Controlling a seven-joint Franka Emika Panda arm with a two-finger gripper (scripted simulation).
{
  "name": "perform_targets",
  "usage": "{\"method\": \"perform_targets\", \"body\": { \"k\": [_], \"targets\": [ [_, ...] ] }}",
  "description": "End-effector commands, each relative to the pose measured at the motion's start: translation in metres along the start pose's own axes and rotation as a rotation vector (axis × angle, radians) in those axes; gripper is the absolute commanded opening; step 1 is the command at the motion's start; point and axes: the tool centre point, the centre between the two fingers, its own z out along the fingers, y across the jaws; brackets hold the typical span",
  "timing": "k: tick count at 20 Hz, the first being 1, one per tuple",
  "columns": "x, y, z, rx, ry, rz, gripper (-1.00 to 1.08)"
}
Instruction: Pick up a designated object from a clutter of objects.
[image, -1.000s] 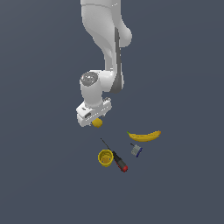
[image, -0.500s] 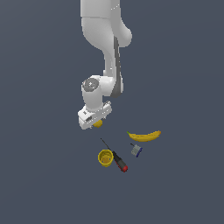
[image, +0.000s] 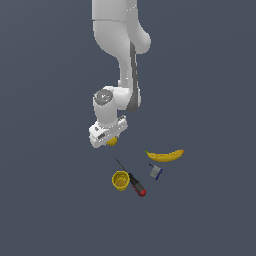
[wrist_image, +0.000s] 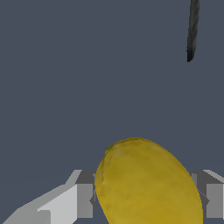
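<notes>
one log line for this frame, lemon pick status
phase: grasp | gripper: shut on lemon | untouched: banana, cup, screwdriver

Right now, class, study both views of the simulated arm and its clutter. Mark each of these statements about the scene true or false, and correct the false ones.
1. The small round yellow lemon sits between the jaws. True.
2. The long curved yellow banana lies inside the hollow yellow cup. False: it lies apart, toward the exterior view's right.
3. The red-and-black-handled screwdriver lies beside the cup. True.
4. The gripper is above the small grey-blue item. False: it is at the lemon, away from that item.
</notes>
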Motion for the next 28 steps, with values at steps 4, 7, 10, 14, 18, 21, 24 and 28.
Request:
{"method": "perform_targets", "body": {
  "k": [4,7,10,14,18,21,24,28],
  "targets": [
    [0.0,0.0,-0.002,0.0,0.0,0.0,-1.0],
    [0.001,-0.001,-0.008,0.0,0.0,0.0,-1.0],
    [0.003,-0.002,-0.019,0.0,0.0,0.0,-1.0],
    [0.007,-0.003,-0.04,0.0,0.0,0.0,-1.0],
    [0.012,-0.006,-0.068,0.0,-0.001,-0.001,-1.0],
    [0.016,-0.008,-0.094,0.0,-0.001,-0.001,-1.0],
    [0.021,-0.01,-0.123,0.0,-0.001,-0.001,-1.0],
    [0.028,-0.013,-0.162,0.001,-0.001,-0.001,-1.0]
  ]
}}
